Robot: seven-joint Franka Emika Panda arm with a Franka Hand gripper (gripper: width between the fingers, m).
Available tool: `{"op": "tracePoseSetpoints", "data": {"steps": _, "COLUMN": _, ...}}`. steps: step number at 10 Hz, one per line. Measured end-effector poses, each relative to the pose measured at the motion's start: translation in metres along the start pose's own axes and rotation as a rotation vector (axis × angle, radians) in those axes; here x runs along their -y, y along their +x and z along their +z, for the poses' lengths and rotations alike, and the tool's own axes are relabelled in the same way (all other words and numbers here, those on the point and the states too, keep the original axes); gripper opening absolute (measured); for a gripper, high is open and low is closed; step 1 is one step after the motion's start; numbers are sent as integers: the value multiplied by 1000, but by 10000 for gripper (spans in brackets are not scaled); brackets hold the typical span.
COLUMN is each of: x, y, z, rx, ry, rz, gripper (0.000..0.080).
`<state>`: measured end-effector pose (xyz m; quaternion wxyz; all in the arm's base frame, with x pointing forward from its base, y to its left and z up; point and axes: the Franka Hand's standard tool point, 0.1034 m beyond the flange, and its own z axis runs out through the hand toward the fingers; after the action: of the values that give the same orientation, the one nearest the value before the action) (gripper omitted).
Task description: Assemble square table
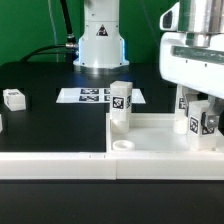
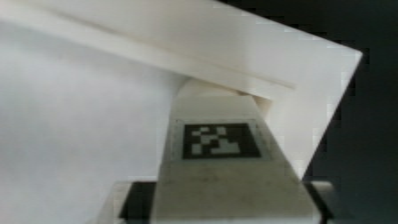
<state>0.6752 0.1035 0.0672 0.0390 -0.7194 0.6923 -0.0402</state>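
On the exterior view's left, a small white blocky part [image 1: 14, 98] lies on the black matte surface [image 1: 40, 120], with another white part close by at the picture's edge. Further right, near the robot's white base [image 1: 101, 40], the marker board [image 1: 85, 96] lies flat, thin and white, printed with black-and-white tags.

A long white straight rail [image 1: 55, 160] runs along the front edge, smooth and plastic-looking. The square table top [image 1: 150, 130] sits behind it toward the exterior view's right: white plastic, tray-like, with a raised rim and a round socket [image 1: 122, 146] at the near corner. 1 short white leg [image 1: 120, 108] stands upright at the top's corner on the exterior view's left; it is square in section and carries a black-and-white tag on its face.

At the exterior view's right, the gripper [image 1: 200, 118] reaches down over the top, its jaws closed around a 2nd tagged leg [image 1: 203, 122] held upright in the near right corner. The wrist view shows this leg [image 2: 222, 150] close up: a flat matte face with a blurred square tag, its far end meeting the angled rim corner of the top [image 2: 107, 110], with dark finger pads [image 2: 139, 200] flanking it.
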Motion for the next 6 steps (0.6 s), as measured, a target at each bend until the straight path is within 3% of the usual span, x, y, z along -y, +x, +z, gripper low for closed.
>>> {"op": "tracePoseSetpoints", "data": {"steps": 1, "x": 0, "y": 0, "z": 0, "rx": 13, "ry": 3, "rz": 162, "gripper": 287}}
{"op": "tracePoseSetpoints", "data": {"steps": 6, "x": -2, "y": 8, "z": 1, "rx": 9, "ry": -12, "rz": 402, "gripper": 288}}
